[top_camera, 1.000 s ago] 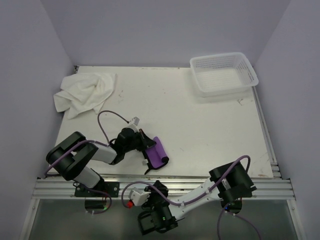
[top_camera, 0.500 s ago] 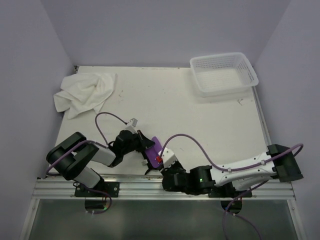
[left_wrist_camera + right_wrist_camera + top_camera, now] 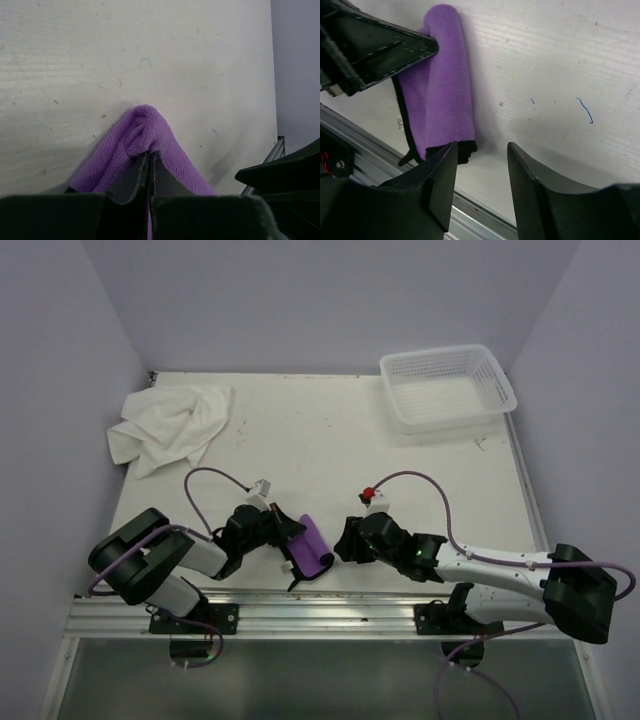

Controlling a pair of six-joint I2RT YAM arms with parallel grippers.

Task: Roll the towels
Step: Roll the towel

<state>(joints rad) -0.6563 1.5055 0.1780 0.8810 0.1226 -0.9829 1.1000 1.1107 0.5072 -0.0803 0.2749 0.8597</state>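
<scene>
The small purple towel [image 3: 311, 548] lies only partly rolled up near the table's front edge, its dark edging at the near end. My left gripper [image 3: 286, 537] is shut on its left side, and in the left wrist view the closed fingertips [image 3: 150, 155] are buried in a fold of the purple towel [image 3: 175, 160]. My right gripper [image 3: 346, 540] stands open just right of the roll. In the right wrist view the right gripper [image 3: 482, 146] has bare table between its jaws, and the purple towel [image 3: 445, 85] lies ahead to the left. The large white towel [image 3: 165, 425] lies crumpled at the back left.
A white perforated basket [image 3: 497, 390] stands at the back right corner. The metal rail [image 3: 330, 605] runs along the table's front edge, close below the roll. Purple cables loop from both arms over the table.
My right arm has swung up from below the front rail onto the table, to the right of the purple roll, and its jaws have widened. The left gripper has stayed shut on the roll.
</scene>
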